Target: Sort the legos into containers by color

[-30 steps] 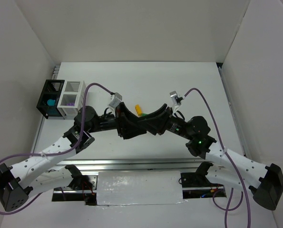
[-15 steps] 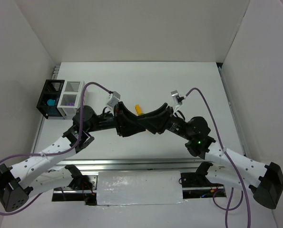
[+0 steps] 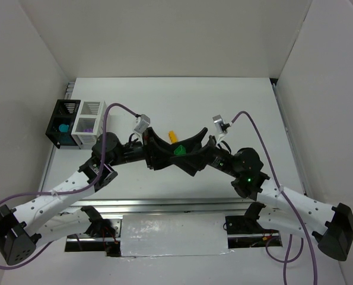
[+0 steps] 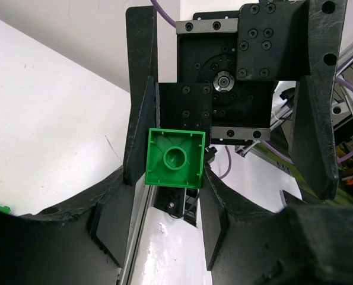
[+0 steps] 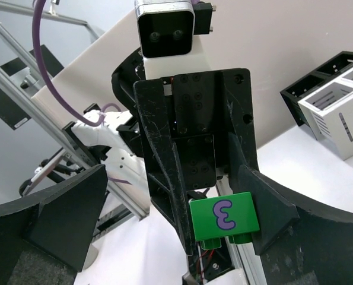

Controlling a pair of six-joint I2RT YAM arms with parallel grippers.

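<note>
Green shows now between my two grippers in the view from above, where a moment ago there were only black fingers locked together. My right arm has backed off a little.

The small green plastic brick [image 4: 175,157] sits up in the air between my arms, over the middle of the white table [image 3: 235,107]. My left gripper [image 4: 174,178] pinches it by two flat sides. My right gripper [image 3: 187,155] is spread wide, with its fingers on either side of the brick and not squeezing it.

I think this is a hand-over, and the left side has the brick. To do it well, I should keep the left pinch tight and pull the right fingers straight back so they do not knock it. Then the left arm can swing over to the black slatted bin [image 3: 53,127] and the white slatted bin [image 3: 83,141], which stand touching at the far left. The black one holds a teal brick [image 3: 63,126] and the white one a purple brick [image 3: 87,126]. Green looks closest to teal, so I would guess black.

The brick is hard, shiny and square. It is hollow on one face with a round tube inside, and a purple curly mark is on one side. Smooth sides can slip. My fingers are black, hard and scratched. A little yellow brick [image 3: 172,136] lies on the table just behind my grippers.
</note>
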